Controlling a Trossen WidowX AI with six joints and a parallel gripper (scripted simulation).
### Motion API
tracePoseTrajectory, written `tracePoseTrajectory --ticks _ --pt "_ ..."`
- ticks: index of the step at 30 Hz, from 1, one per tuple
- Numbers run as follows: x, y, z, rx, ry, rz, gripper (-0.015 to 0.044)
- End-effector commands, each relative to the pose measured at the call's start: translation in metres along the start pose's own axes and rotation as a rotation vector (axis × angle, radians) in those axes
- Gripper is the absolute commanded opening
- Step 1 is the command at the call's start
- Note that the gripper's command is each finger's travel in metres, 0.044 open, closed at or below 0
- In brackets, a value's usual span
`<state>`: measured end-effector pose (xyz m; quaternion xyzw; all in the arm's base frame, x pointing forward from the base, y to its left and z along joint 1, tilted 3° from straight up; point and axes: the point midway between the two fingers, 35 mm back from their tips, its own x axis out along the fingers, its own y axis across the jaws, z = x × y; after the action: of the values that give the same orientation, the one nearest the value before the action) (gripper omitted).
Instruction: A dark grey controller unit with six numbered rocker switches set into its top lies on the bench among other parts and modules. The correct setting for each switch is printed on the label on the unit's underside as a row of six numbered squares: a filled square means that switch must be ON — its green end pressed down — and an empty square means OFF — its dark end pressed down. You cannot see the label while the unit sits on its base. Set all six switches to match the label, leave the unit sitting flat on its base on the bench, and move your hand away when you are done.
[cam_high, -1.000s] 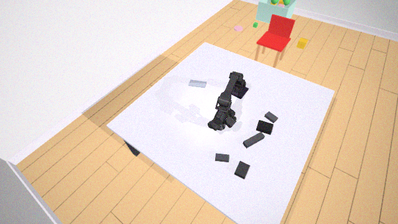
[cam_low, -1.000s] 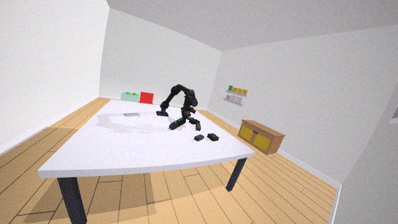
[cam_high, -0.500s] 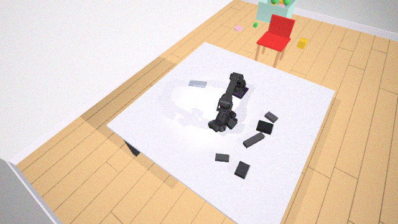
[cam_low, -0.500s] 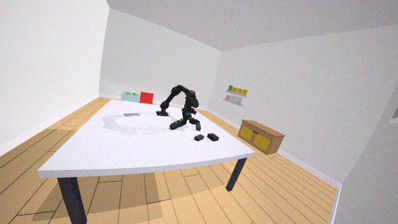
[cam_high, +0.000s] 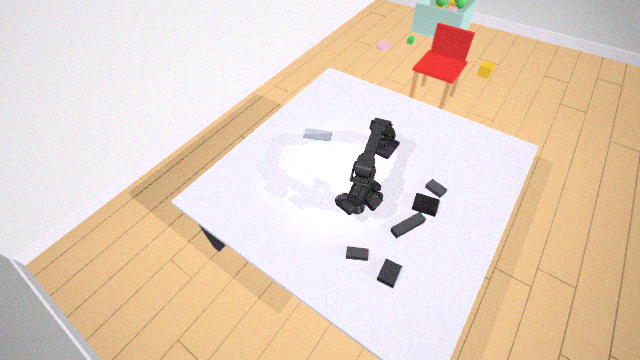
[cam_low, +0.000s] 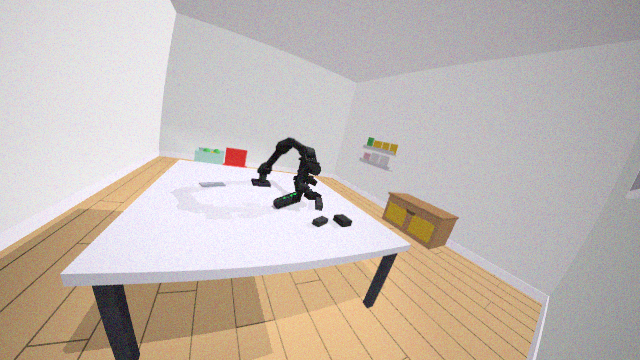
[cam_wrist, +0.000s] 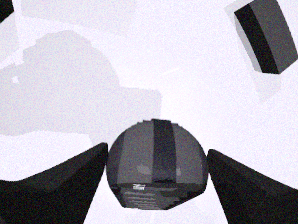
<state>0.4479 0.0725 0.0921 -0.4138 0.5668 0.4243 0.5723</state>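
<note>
The dark grey controller unit (cam_low: 285, 201) (cam_wrist: 139, 160) is tilted in the exterior view, with small green switch ends along its upper side. In the wrist view it shows a rounded end with a darker stripe, and a lower face with small pale marks and lines that are too small to read. My gripper (cam_low: 298, 194) (cam_wrist: 158, 152) is shut on it, one finger at each side. Whether the unit touches the bench is unclear. In the top view the arm and unit blend together near the middle of the bench. Which way each switch is pressed cannot be told.
Several dark modules lie on the bench (cam_high: 300, 220), including a long bar (cam_high: 408, 225), a black block (cam_high: 425, 204), a small block (cam_high: 357, 253) and a larger one (cam_high: 389, 273). A pale grey plate (cam_high: 317, 135) (cam_low: 212, 184) lies to the left of the arm.
</note>
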Motion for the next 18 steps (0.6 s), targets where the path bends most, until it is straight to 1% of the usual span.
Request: tracePoseTrajectory --ticks 1,18 --pt "0.0035 -0.0005 -0.0001 0.010 0.002 0.004 0.0338" --pt "0.0133 -0.0005 0.0084 0.010 0.002 0.004 0.0338"
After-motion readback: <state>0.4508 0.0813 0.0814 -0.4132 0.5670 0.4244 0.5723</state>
